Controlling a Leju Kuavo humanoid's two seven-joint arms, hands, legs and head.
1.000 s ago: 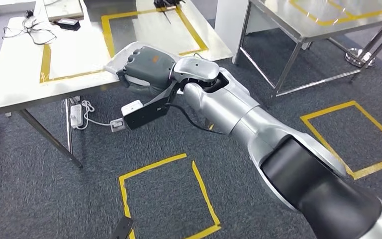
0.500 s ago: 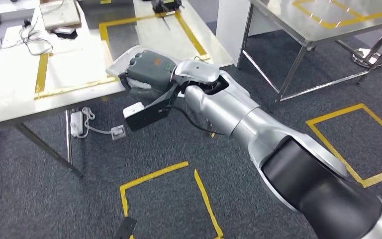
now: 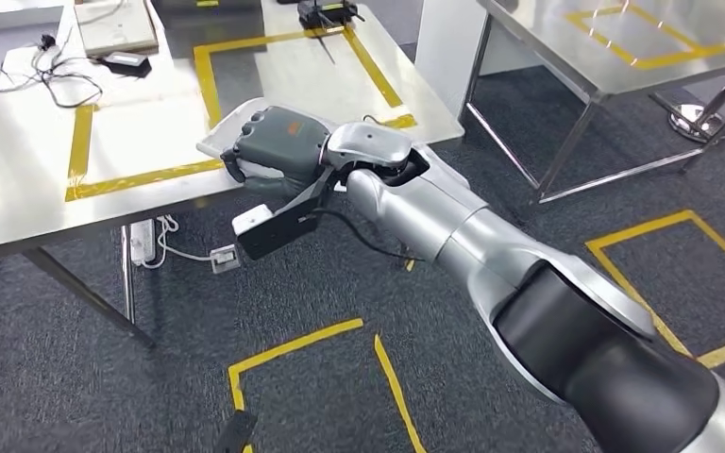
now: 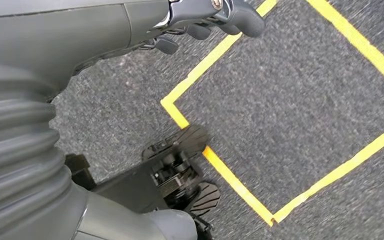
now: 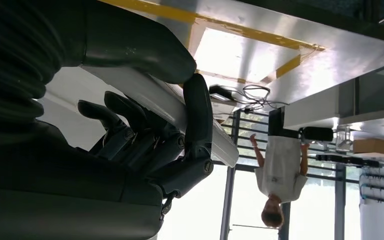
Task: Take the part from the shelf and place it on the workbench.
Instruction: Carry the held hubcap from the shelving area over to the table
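Over the table's [image 3: 28, 203] near edge, our right hand [image 3: 278, 142] grips one pale flat part [image 3: 222, 132], held level, we judge, for setting inside the yellow tape outline [image 3: 142, 175]. Our left hand [image 4: 207, 22] hangs with nothing in it, fingers loosely curled. Two tables [image 3: 614, 52] stand nearby.
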